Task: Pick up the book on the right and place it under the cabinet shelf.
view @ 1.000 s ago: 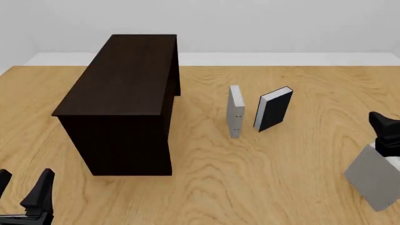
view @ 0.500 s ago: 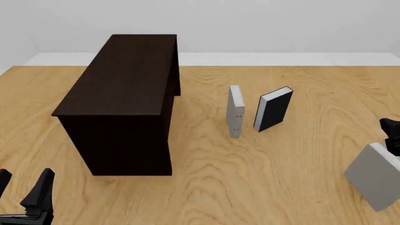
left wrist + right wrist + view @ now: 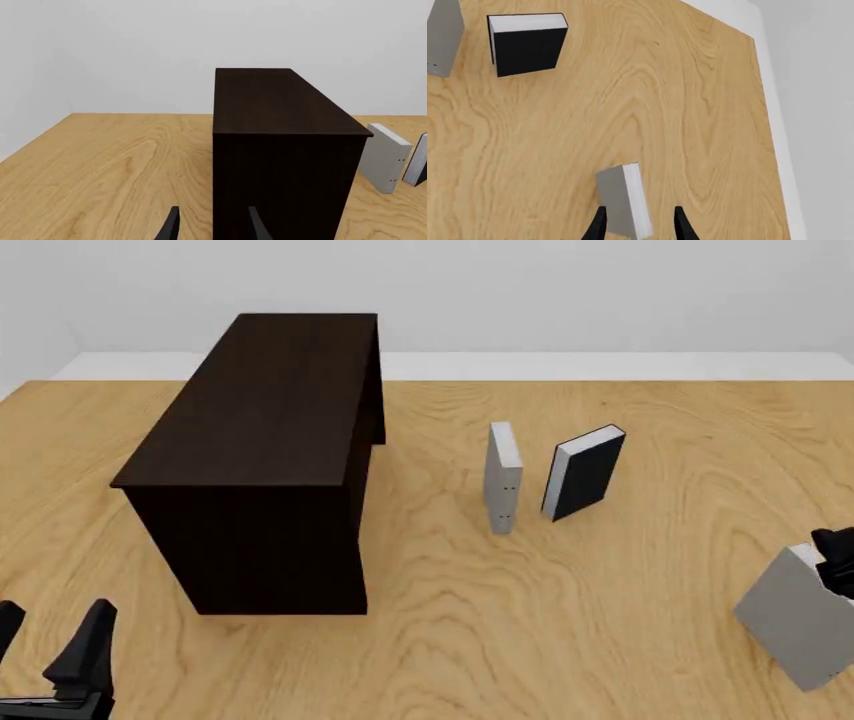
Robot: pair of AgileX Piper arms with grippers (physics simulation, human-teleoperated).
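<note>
The book on the right, plain light grey, stands tilted near the table's right edge. In the right wrist view it lies between my right gripper's open fingers, closer to one finger, with a gap to the other. In the front view the right gripper sits at the book's top, partly out of frame. The dark-brown cabinet shelf stands at the left, its open side facing right. My left gripper is open and empty at the near left, in front of the cabinet.
A second grey book with dots on its spine and a black-covered book stand upright mid-table, right of the cabinet. Both show in the right wrist view, grey and black. Bare wood lies between them and the right book.
My right gripper has moved down and to the right, onto the top of the right grey book. The books, cabinet and left arm have not moved.
</note>
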